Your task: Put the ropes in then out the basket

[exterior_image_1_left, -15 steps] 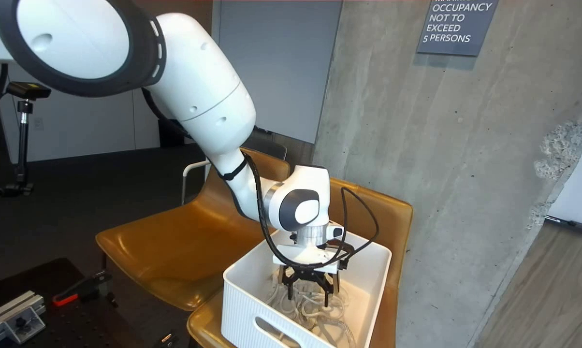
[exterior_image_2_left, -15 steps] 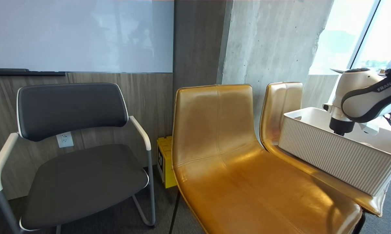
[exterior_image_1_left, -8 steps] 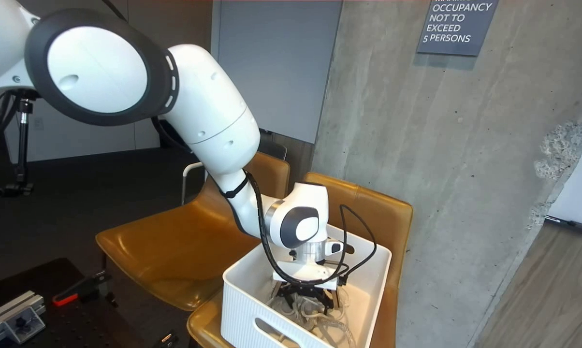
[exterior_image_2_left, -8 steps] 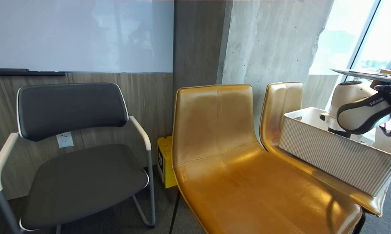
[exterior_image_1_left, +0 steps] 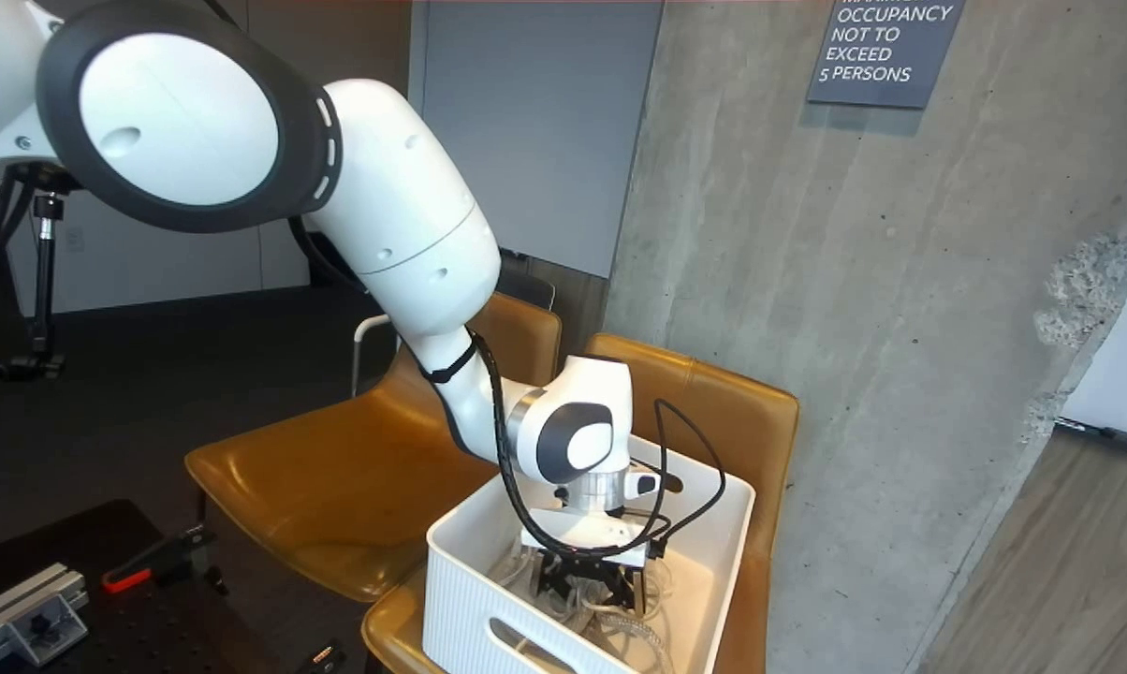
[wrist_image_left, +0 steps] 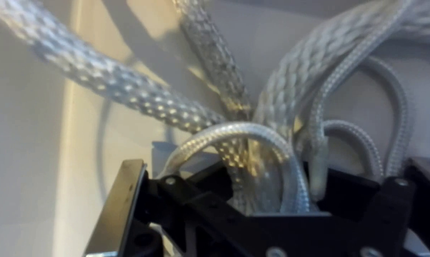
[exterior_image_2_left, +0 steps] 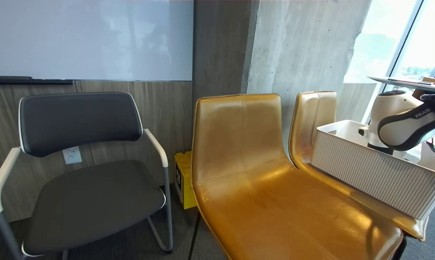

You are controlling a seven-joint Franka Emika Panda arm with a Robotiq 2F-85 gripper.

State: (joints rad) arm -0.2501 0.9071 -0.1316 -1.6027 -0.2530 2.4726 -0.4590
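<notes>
Ropes (wrist_image_left: 236, 129) lie tangled inside the white basket (exterior_image_1_left: 465, 599), under the gripper (exterior_image_1_left: 587, 588) and partly between its fingers (wrist_image_left: 118, 203), which stand spread; no pinch shows, though the tips are hard to make out. On that straddling the coming grasp seems to turn: bringing the fingers together should catch strands, while a lift now likely would not. As a heap, they share no single long axis. In an exterior view, a thick braid (exterior_image_1_left: 643, 631) points toward the near right, its end unclear.
</notes>
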